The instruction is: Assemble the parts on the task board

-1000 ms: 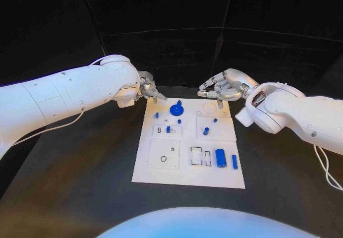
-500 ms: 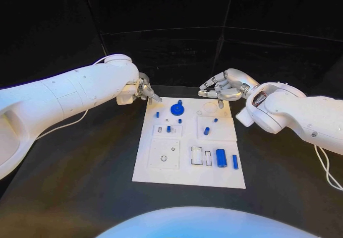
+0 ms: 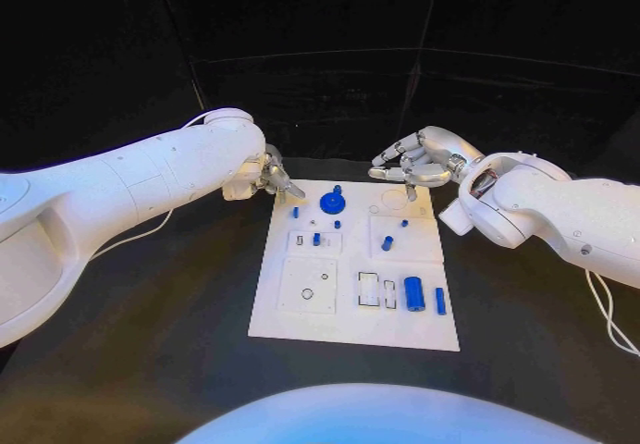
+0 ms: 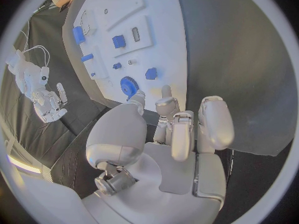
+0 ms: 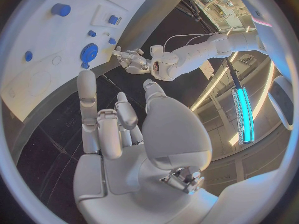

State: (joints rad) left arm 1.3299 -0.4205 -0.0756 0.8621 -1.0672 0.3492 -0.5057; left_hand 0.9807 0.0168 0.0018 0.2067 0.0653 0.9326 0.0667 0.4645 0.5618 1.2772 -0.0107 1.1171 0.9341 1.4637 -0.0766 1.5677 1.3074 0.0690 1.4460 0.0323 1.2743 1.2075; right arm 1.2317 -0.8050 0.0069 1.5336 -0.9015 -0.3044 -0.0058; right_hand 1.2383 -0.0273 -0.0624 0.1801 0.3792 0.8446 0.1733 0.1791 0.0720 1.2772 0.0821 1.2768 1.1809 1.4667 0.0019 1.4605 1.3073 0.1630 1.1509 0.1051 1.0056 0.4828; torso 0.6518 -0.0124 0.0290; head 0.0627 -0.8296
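Note:
The white task board (image 3: 353, 319) lies in the middle of the black table. A blue gear (image 3: 332, 200) stands near its far edge, with several small blue pegs (image 3: 387, 244) around it and a blue cylinder (image 3: 413, 293) by a thin blue bar (image 3: 439, 301) nearer me. My left hand (image 3: 274, 176) hovers at the board's far left corner, most fingers curled, one fingertip pointing down, holding nothing. My right hand (image 3: 413, 162) hangs over the far right corner, curled the same way and empty. The left wrist view shows the gear (image 4: 129, 86) just beyond my left hand (image 4: 174, 129).
Rectangular recesses (image 3: 367, 289) and a square plate with a small hole (image 3: 307, 282) mark the board's near half. A round recess (image 3: 395, 197) sits under my right hand. Bare black table (image 3: 160, 305) surrounds the board on both sides.
My left arm has swung in, carrying its hand slightly toward the board's far left corner. The right hand and the parts have stayed where they were.

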